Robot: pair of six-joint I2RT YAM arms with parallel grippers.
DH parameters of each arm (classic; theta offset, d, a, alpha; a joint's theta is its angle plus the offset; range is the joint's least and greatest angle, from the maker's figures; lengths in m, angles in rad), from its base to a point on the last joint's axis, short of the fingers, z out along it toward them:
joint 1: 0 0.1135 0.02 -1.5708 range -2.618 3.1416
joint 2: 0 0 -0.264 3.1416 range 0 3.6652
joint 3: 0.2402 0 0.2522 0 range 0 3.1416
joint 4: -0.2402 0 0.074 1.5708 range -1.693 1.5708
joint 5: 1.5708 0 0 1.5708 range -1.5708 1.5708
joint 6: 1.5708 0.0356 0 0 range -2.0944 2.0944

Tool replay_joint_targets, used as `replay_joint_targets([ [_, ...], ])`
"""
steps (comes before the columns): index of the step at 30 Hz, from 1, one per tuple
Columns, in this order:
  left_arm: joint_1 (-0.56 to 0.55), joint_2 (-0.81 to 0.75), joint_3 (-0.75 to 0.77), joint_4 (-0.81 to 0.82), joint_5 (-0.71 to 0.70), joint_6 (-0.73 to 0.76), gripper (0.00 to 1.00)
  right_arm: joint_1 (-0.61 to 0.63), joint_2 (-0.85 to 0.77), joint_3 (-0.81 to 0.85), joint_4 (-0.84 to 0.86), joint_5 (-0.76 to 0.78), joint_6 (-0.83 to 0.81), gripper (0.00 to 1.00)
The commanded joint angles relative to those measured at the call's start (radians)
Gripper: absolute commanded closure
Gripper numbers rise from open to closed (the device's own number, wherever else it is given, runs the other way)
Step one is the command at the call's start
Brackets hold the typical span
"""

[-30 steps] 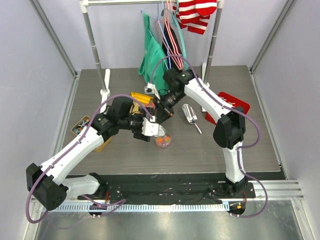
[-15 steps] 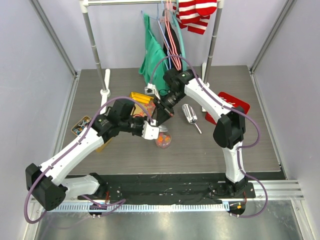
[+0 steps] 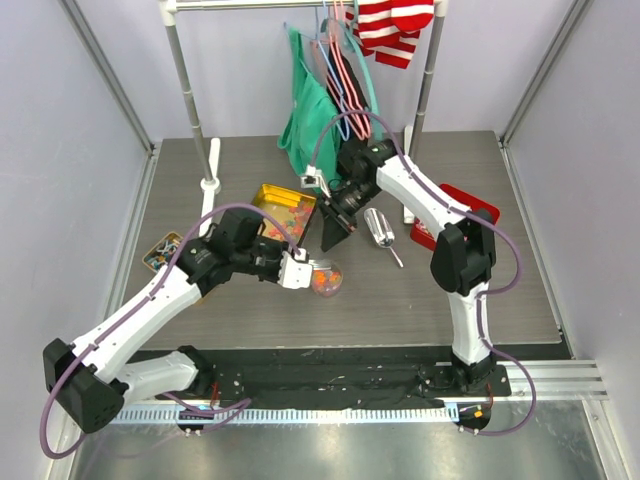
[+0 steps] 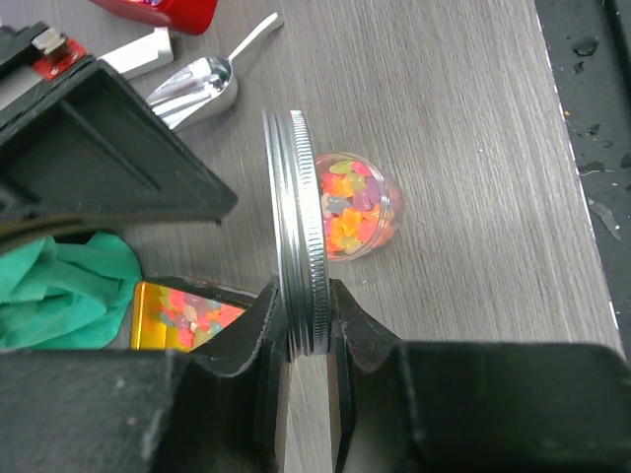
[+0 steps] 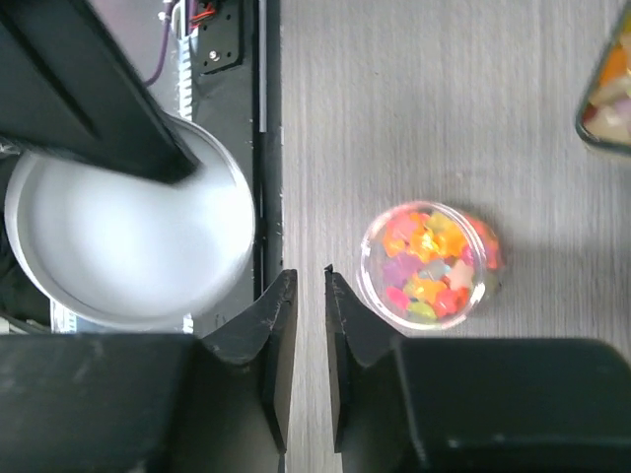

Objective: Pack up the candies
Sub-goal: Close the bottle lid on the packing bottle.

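1 clear glass jar (image 3: 325, 279), 1 silver screw lid (image 4: 301, 256), 1 metal scoop (image 3: 380, 230), 1 red tray (image 3: 478, 210), 1 lg gold tin (image 3: 258, 196), 1 sm gold tin (image 3: 150, 258).

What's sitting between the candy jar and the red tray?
A shiny metal scoop lies between the candy jar and the red tray. You can see it in the top view.

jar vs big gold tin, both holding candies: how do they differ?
The jar is round and clear; the gold tin is rectangular and opaque. The jar has a smaller footprint than the gold tin. In the top view the jar sits closer to the front, the gold tin farther back. Both are uncovered and hold mixed bright candies.
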Motion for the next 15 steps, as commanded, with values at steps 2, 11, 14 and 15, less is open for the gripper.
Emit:
replay_joint_targets([
  [2, -0.002, -0.052, -0.025, -0.004, -0.014, -0.013, 0.93, -0.021, -0.127, -0.096, -0.072, 0.013, -0.024, 0.75],
  [11, -0.002, -0.07, -0.075, 0.038, -0.068, -0.051, 0.93, -0.024, -0.292, -0.382, -0.016, 0.071, -0.076, 0.64],
  [14, 0.0, -0.066, -0.088, 0.039, -0.105, -0.062, 0.93, -0.024, -0.399, -0.455, 0.039, 0.106, -0.047, 0.61],
  [15, 0.0, -0.066, -0.094, 0.039, -0.114, -0.067, 0.93, -0.024, -0.427, -0.488, 0.075, 0.131, -0.034, 0.59],
])
